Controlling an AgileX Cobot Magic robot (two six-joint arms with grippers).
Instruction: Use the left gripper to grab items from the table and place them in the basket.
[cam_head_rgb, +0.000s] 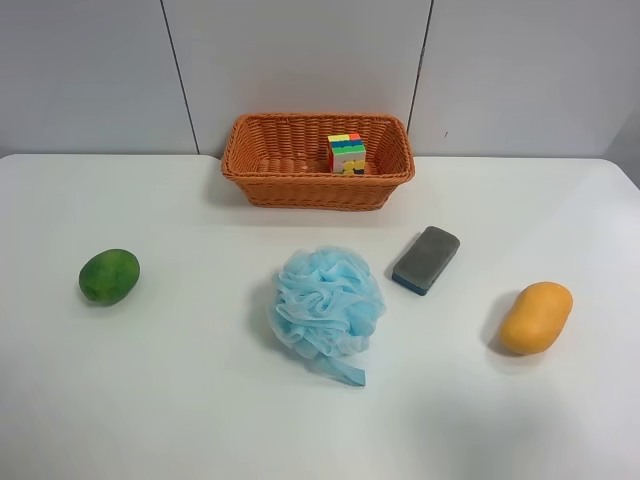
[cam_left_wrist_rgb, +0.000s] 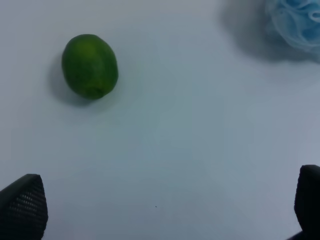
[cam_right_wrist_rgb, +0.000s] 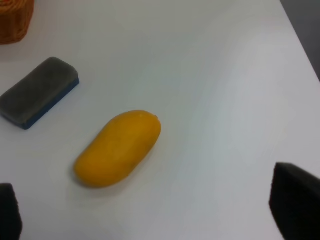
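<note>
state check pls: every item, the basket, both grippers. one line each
puzzle cube: in the basket, right part in the exterior high view
basket: upright on the table, holds only the cube
green mango: on the table, ungrasped
bath pouf: on the table, ungrasped
eraser: on the table, flat, ungrasped
yellow mango: on the table, ungrasped
left gripper: jaws open, empty
right gripper: jaws open, empty

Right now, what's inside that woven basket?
One multicoloured puzzle cube sits toward the right end of the basket. The near wall hides part of the floor and the cube's base.
</note>
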